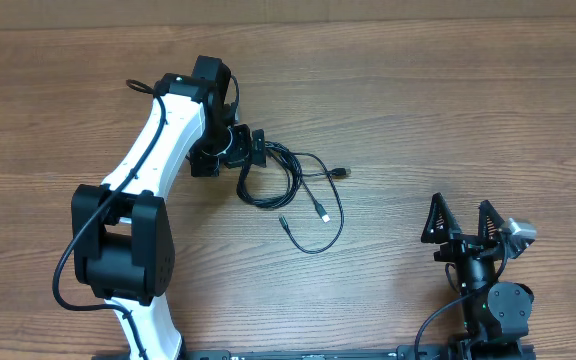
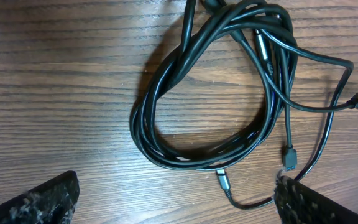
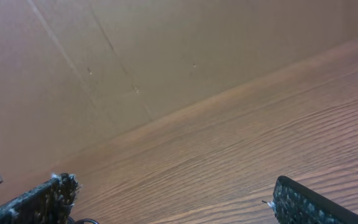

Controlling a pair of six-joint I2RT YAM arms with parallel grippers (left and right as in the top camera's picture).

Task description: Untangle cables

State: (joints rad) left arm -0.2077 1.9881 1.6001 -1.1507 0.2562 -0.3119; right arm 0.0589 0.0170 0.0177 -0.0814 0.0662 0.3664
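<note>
Cables (image 2: 222, 23) coiled, upper loops cut off

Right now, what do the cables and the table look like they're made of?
Cables: black, with a smooth, faintly glossy jacket that bends in loose loops, so probably flexible plastic or rubber. One plug tip looks silvery, likely metal. Table: brown, with regular wood grain and a low sheen. It could be solid wood, veneer or printed laminate.
</note>
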